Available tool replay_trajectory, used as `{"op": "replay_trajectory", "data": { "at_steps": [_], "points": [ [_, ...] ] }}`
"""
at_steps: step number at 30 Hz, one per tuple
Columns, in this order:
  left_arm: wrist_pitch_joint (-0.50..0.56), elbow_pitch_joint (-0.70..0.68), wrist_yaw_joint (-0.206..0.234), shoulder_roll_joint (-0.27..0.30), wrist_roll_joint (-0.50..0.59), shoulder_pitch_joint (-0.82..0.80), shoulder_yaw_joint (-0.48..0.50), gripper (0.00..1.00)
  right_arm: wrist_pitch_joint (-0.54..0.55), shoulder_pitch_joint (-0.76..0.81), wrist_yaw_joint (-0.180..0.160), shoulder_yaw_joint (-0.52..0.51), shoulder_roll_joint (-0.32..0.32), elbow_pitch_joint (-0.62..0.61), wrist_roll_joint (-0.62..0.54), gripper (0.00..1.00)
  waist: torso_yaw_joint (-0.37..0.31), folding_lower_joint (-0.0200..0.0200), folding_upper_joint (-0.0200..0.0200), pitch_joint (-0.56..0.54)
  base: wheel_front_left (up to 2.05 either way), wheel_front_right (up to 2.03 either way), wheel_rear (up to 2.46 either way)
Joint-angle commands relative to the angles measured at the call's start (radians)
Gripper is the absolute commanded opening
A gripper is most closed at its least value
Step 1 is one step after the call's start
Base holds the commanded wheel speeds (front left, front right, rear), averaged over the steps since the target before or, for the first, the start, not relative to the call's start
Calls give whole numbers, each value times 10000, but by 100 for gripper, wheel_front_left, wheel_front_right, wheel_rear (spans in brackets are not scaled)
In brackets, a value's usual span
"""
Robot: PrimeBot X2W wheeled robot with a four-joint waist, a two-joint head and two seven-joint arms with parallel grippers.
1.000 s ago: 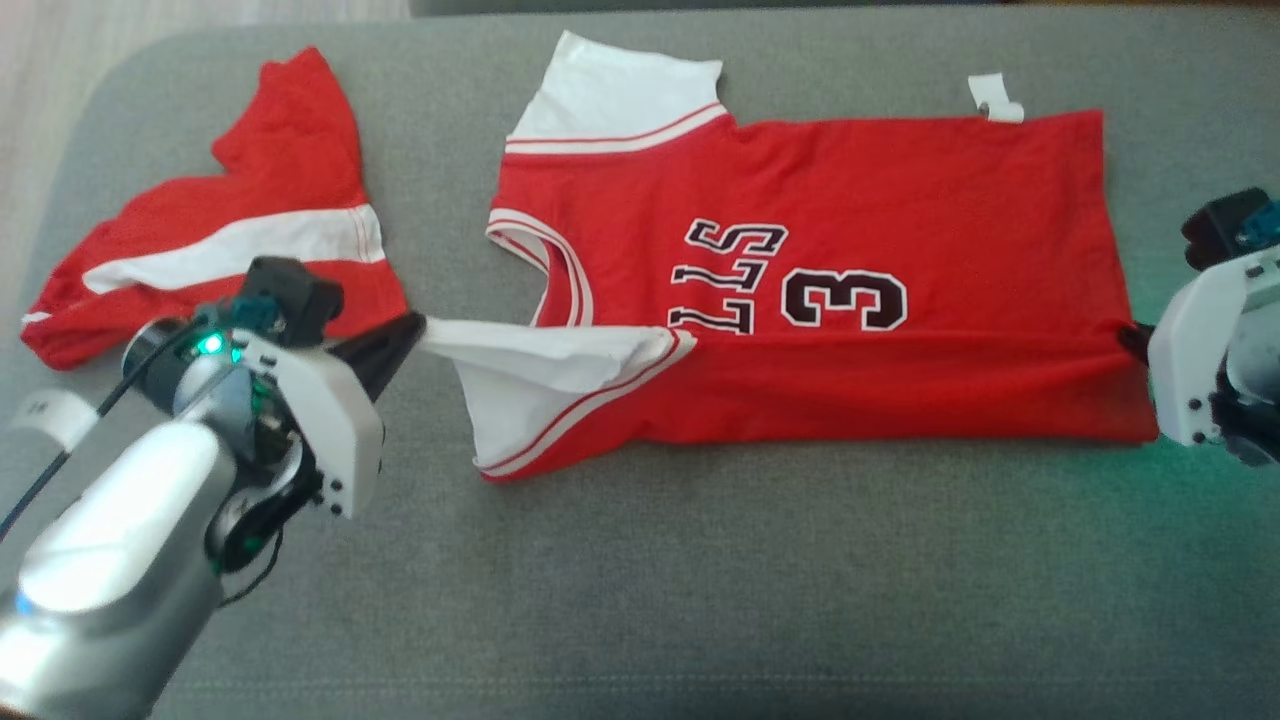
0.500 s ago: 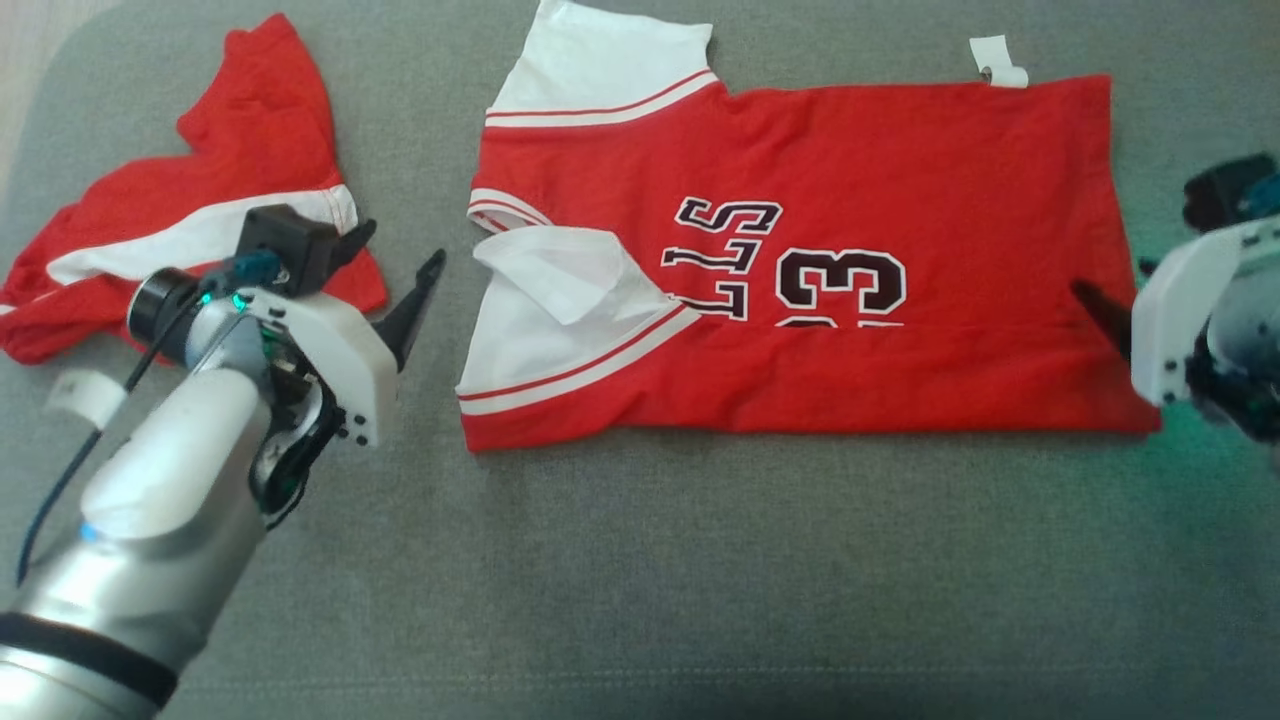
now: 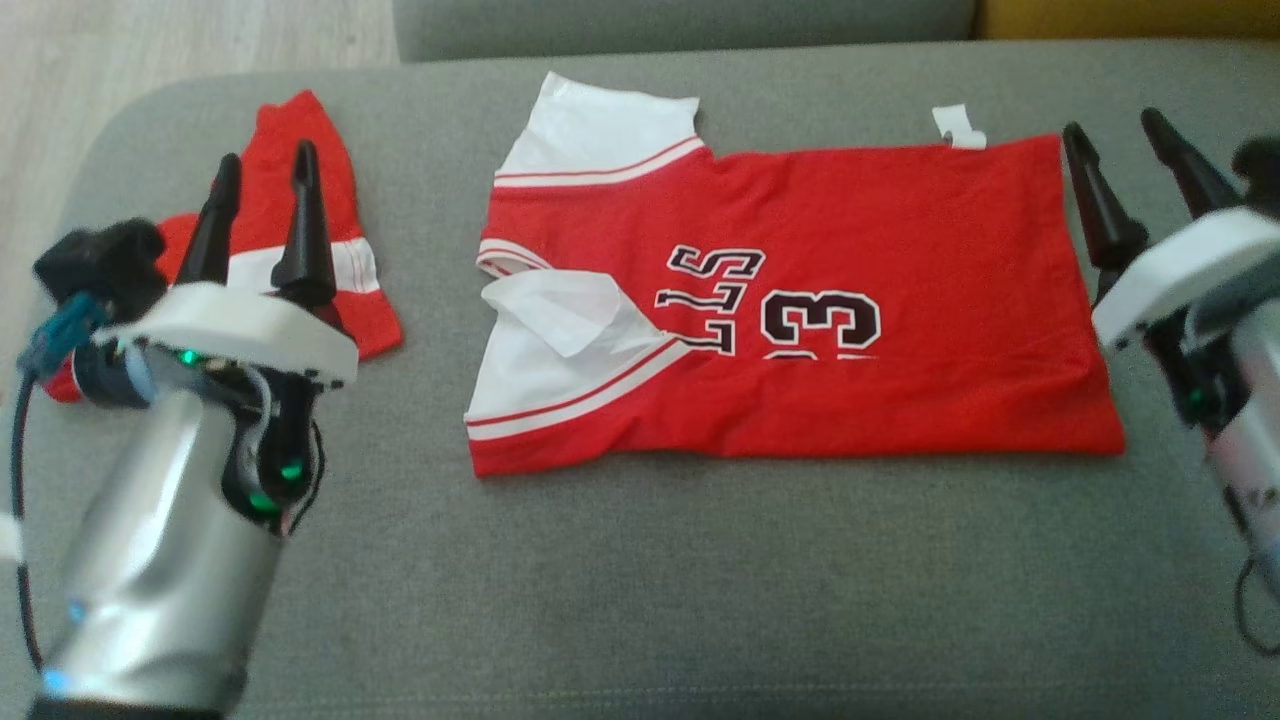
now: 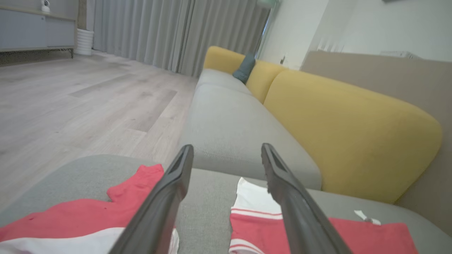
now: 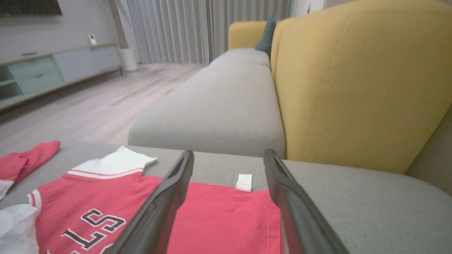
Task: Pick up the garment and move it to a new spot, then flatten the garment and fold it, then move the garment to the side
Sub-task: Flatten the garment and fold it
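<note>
Here, in the head view, the red jersey [image 3: 850,230] lies spread across the middle of the grey cushion [image 3: 700,560], its near edge folded up over the number. The left gripper [image 3: 266,155] stands over a second red garment [image 3: 335,200], fingers parted and empty. The right gripper [image 3: 1111,122], likewise spread and holding nothing, is just beside the jersey's hem. In the left wrist view, the separated fingers rise above both garments, with a yellow backrest [image 4: 353,141] behind. In the right wrist view, the parted fingers frame the jersey's far corner and its white tag [image 5: 243,181]
</note>
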Motion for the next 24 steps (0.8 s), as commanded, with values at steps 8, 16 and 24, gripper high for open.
{"op": "replay_trajectory", "data": {
  "at_steps": [8,16,24],
  "points": [
    [-118,-2403,118,-1162,1264,2244,2026,100,-1281,1663,-7,-1724,928,-710,-1208,100,58,0,0,-765,0,0,0],
    [-119,-2288,-246,-2112,2290,4055,1991,100,-1326,3939,-7,-3748,2243,-2510,-2885,100,48,0,0,-1008,0,0,0],
    [-119,-1023,-410,-2327,2385,4214,1598,100,-1042,4793,-7,-4626,3029,-3674,-3751,100,-203,0,0,-973,0,0,0]
  ]
}}
